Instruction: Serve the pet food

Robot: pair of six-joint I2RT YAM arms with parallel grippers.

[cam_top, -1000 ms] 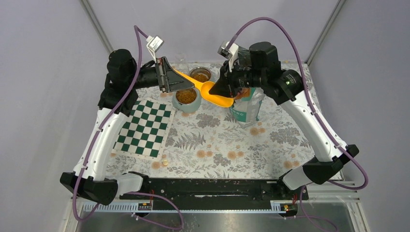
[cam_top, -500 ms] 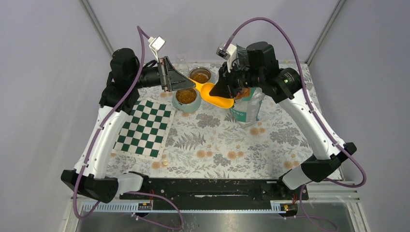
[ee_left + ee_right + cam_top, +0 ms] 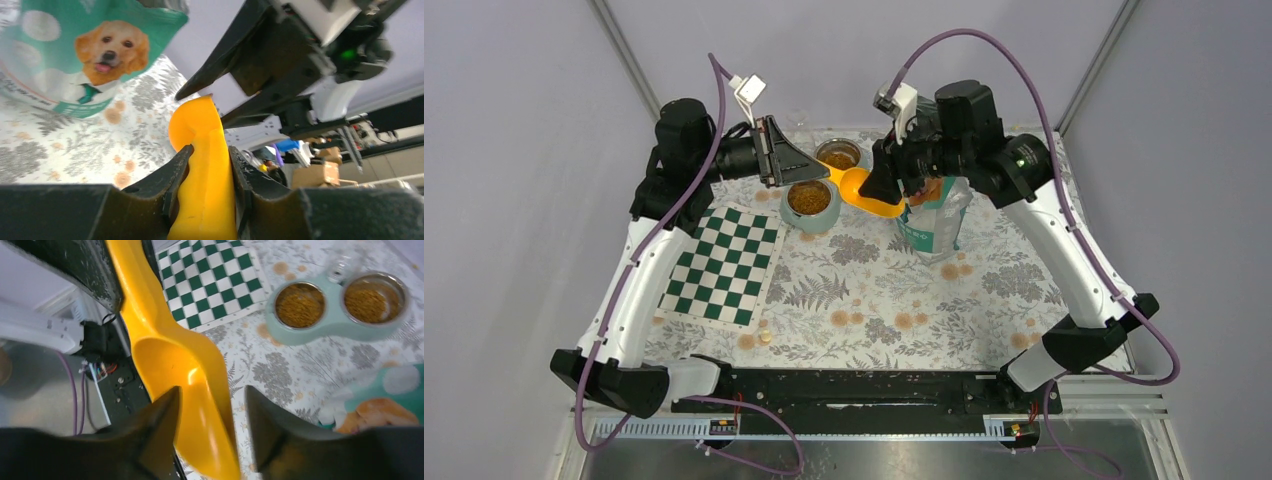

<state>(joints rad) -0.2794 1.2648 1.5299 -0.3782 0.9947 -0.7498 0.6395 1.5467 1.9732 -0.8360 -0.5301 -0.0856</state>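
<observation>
Pet food kibble point(image 3: 300, 305) fills both steel cups of a mint double bowl point(image 3: 812, 212). The teal-and-white pouch with the golden dog point(image 3: 934, 222) point(image 3: 100, 55) stands upright right of the bowl. An orange scoop point(image 3: 864, 192) hangs in the air between the two arms, its cup point(image 3: 175, 355) empty. My left gripper point(image 3: 210, 155) is shut on the scoop's handle. My right gripper point(image 3: 212, 395) stands open around the scoop's front rim, with a gap between the rim and its right finger.
A green-and-white chessboard mat point(image 3: 724, 262) lies at the left on the floral tablecloth point(image 3: 864, 290). Grey walls and metal posts close in the back and the sides. The two wrists nearly meet above the bowl and pouch.
My right gripper has opened off the scoop's front end. The left gripper has closed a little tighter on the handle, and the scoop has shifted slightly toward the back left.
</observation>
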